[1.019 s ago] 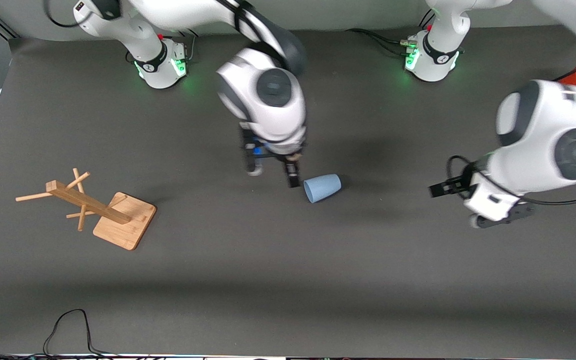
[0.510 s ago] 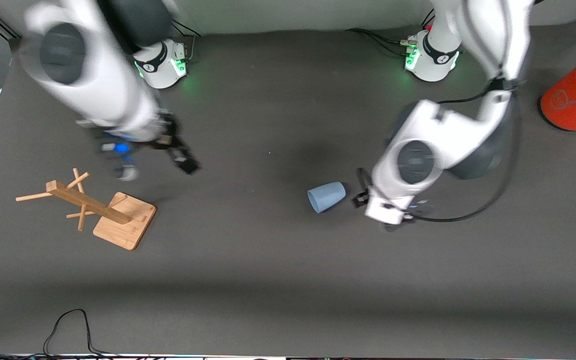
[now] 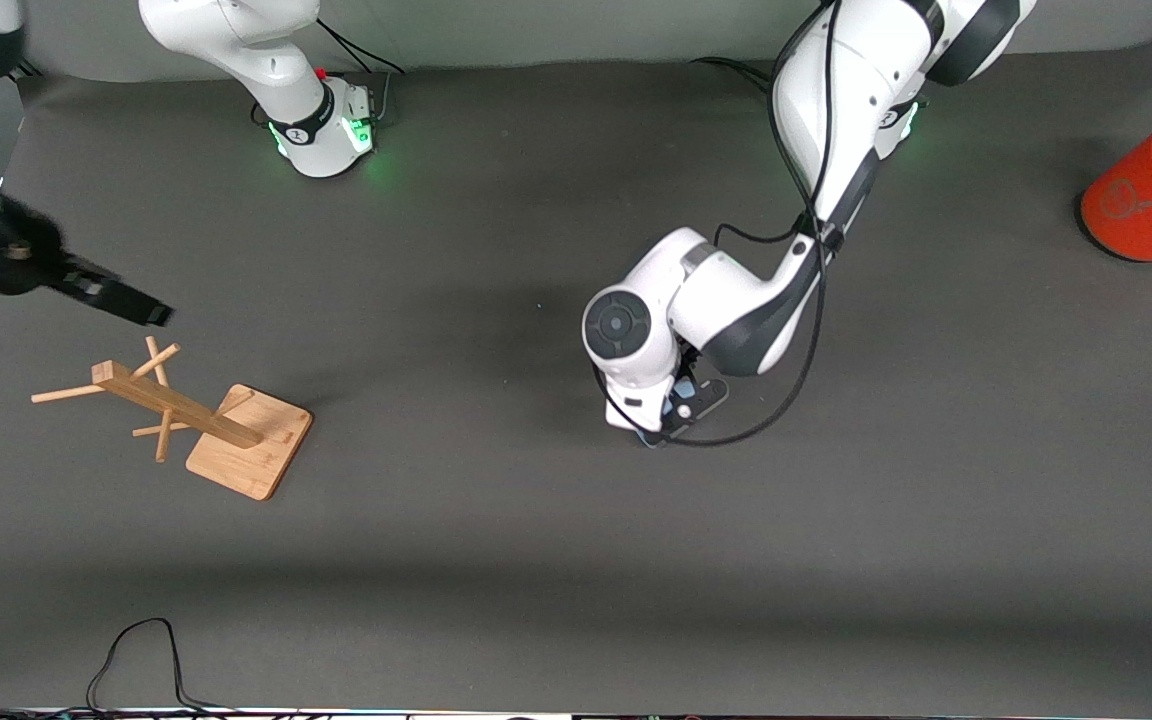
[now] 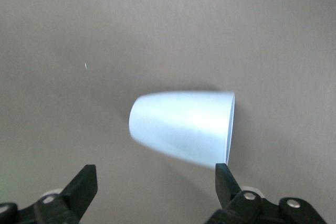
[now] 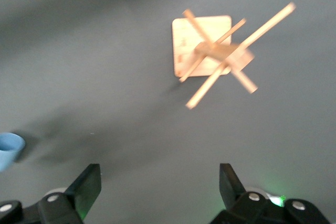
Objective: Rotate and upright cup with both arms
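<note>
The left gripper (image 4: 152, 195) hangs over the cup (image 4: 184, 127), fingers (image 4: 84, 187) wide apart w/ room on just one side of it (the cup lies on its side). Bare table (image 3: 556, 560) all round the cup. The wooden rack (image 3: 186, 415) stands well apart, toward the right arm's end. The right gripper (image 3: 66, 285) is up over that end, above the rack, fingers (image 5: 231, 182) apart. The orange cylinder (image 3: 1151, 200) stands at the left arm's end, near the table edge.

Robotics lab bench — two white arms (image 3: 736, 300) bolted to a table (image 3: 536, 560) under dark grey matting, bases lit green. Loose cables (image 3: 136, 660) trail at the table's edge; only test props around — wooden peg stand (image 3: 236, 440), orange cylinder (image 3: 1151, 205).
</note>
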Robot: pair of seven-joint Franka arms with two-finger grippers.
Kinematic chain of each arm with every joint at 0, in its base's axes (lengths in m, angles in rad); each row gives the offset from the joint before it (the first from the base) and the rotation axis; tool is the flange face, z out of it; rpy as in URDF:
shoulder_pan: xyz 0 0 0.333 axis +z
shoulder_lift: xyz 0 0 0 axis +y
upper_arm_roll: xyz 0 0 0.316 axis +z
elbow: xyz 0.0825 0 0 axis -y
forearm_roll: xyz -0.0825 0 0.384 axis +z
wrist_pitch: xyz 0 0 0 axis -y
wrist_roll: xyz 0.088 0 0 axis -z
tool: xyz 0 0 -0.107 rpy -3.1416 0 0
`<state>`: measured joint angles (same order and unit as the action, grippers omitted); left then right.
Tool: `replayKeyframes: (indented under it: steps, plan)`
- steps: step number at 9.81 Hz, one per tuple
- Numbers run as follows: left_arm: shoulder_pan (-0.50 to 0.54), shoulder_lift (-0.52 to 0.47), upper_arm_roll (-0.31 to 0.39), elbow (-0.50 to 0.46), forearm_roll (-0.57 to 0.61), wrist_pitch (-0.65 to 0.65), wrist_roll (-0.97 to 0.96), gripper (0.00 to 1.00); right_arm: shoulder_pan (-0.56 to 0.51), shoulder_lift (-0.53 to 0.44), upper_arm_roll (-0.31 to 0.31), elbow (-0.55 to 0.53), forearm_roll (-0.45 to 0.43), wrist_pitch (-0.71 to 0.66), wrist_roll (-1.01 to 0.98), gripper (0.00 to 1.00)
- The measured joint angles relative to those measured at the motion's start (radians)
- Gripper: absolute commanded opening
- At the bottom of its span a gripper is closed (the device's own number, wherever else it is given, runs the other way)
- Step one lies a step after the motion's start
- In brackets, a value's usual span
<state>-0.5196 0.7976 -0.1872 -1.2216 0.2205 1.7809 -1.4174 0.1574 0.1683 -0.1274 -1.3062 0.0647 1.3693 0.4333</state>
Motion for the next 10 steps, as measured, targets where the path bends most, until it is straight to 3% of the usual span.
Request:
replayKeyframes:
  steps: [3,7,8,10]
  plan:
    - [0.014,0.043,0.027,0.059,-0.001,0.047,-0.119,1.0,-0.082,0.0,-0.001,-0.06,-0.028,0.091,-0.24,1.0]
    - [0.009,0.101,0.028,0.067,0.001,0.085,-0.142,0.98,-0.151,-0.012,0.001,-0.131,-0.034,0.195,-0.373,1.0]
    - [0.008,0.107,0.028,0.067,0.001,0.082,-0.143,0.85,-0.159,-0.017,0.002,-0.142,-0.034,0.206,-0.382,1.0]
    - [0.005,0.11,0.028,0.067,0.002,0.063,-0.147,0.29,-0.158,-0.023,0.02,-0.15,-0.054,0.219,-0.386,1.0]
